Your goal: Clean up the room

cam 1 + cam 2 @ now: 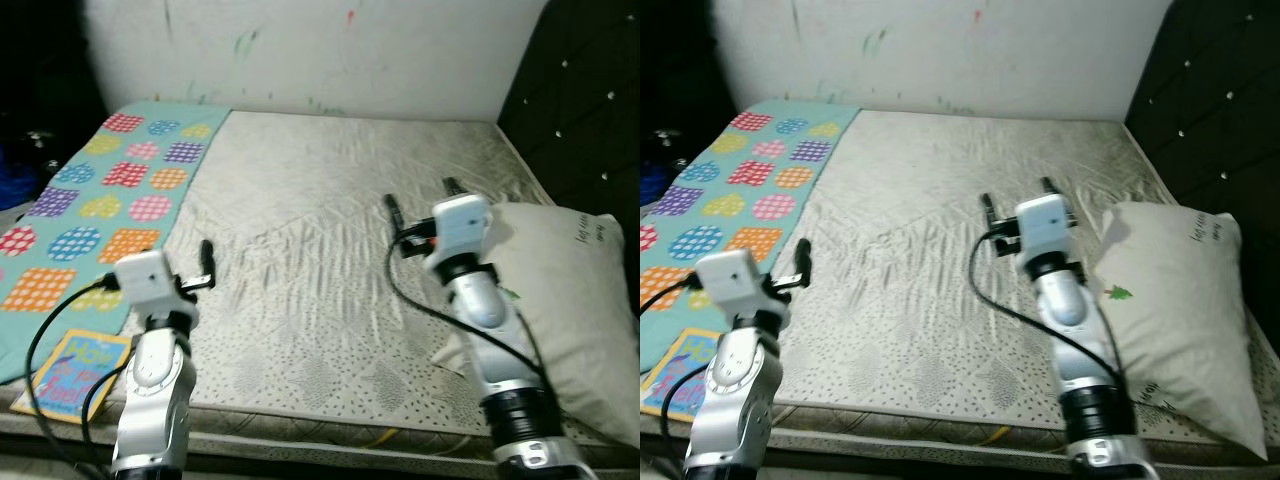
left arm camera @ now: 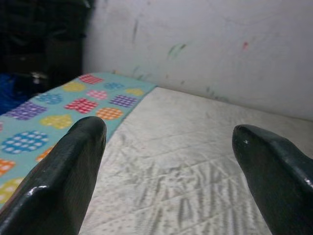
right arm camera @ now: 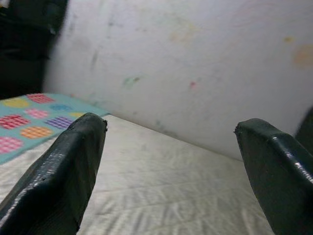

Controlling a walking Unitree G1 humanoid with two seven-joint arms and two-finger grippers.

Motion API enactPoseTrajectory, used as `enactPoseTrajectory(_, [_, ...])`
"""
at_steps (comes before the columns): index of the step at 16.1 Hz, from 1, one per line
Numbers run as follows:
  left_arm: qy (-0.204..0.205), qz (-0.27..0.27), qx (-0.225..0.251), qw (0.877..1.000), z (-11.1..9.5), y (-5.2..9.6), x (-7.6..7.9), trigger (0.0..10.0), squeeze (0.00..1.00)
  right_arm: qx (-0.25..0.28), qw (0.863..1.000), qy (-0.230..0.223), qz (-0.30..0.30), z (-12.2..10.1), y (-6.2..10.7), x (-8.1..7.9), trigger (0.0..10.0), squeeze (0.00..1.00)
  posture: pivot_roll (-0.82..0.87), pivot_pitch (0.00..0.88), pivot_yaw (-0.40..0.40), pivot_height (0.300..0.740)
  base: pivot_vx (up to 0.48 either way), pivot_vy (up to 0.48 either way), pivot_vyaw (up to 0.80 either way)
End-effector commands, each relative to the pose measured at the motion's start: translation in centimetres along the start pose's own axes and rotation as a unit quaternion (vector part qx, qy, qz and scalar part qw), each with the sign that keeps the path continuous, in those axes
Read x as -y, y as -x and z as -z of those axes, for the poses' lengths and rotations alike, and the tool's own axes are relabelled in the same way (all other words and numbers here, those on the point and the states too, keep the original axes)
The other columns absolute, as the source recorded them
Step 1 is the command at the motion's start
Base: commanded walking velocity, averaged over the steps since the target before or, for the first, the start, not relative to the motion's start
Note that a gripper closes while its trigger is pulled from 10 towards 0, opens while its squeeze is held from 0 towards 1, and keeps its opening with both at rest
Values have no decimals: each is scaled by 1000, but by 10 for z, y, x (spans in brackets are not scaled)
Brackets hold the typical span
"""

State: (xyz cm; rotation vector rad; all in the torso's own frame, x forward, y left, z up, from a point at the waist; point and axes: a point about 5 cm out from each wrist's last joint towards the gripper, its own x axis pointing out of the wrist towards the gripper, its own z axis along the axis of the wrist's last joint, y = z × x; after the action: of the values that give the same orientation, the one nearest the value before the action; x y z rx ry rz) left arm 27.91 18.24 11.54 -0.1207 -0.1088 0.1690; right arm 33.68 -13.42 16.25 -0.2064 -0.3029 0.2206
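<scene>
Both tools, left tool point(image 1: 208, 262) and right tool point(image 1: 420, 200), hover released over the bare mattress point(image 1: 330, 200), pillow point(image 1: 570, 300) beside the right tool, patterned blanket point(image 1: 110, 190) beside the left.

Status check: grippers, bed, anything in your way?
Left gripper and right gripper open, empty, above bare quilted mattress. Patterned teal blanket left, white pillow right, colourful book at left edge.

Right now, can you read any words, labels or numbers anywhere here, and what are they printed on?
Yellow and blue picture book at the bed's near left corner: big colourful title letters, first word "How", the rest too blurred to read.
White pillow on the bed's right side: small dark writing near its top corner, too small to read; a small green tree mark, no words.
No numbers anywhere.
</scene>
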Motion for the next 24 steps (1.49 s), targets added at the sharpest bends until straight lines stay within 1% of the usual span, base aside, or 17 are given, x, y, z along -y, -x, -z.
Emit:
enactPoseTrajectory(1, [-9,3,8,1000,-2,0,0,10000,0,-4,1000,-3,-4,2,-1,-2,10000,0,10,0,-75,740,0,0,0])
enactPoseTrajectory(4, [-17,-2,-2,1000,6,3,-4,10000,0,-7,1000,-5,-18,8,4,-10,10000,0,9,0,-56,740,0,0,0])
enactPoseTrajectory(6, [-25,3,-12,1000,12,2,-2,10000,0,-11,1000,-6,-11,12,3,-10,10000,0,6,0,-39,740,0,0,0])
enactPoseTrajectory(8, [-32,8,-22,999,20,2,-4,10000,0,-17,1000,-5,-4,18,8,-11,10000,0,-2,0,-24,740,0,0,0])
enactPoseTrajectory(9, [-35,10,-23,999,21,-1,-4,10000,0,-16,1000,-3,-2,19,9,-11,10000,0,-15,0,-14,740,0,0,0])
enactPoseTrajectory(12, [-40,14,-20,999,20,-5,-4,10000,0,-20,1000,2,13,22,19,-6,10000,0,-42,0,4,740,0,0,0])
enactPoseTrajectory(14, [-44,13,-20,999,23,-4,-6,10000,0,-28,999,8,15,29,25,-4,10000,0,-35,0,7,740,0,0,0])
enactPoseTrajectory(17, [-44,9,-22,999,22,-1,-11,10000,0,-26,999,8,22,28,25,-4,10000,0,-55,0,36,740,0,0,0])
enactPoseTrajectory(19, [-44,26,-31,998,27,-1,-6,10000,0,-19,999,8,32,25,25,-5,10000,0,-73,0,51,740,0,0,0])
enactPoseTrajectory(21, [-39,44,-25,998,25,-6,5,10000,0,-15,999,10,36,23,25,-4,10000,0,-87,0,65,740,0,0,0])
enactPoseTrajectory(22, [-38,48,-22,998,24,-9,8,10000,0,-15,999,12,40,24,25,-2,10000,0,-86,0,69,740,0,0,0])
enactPoseTrajectory(24, [-38,50,-19,998,21,-13,9,10000,0,-16,999,13,46,24,23,0,10000,0,-83,0,70,740,0,0,0])
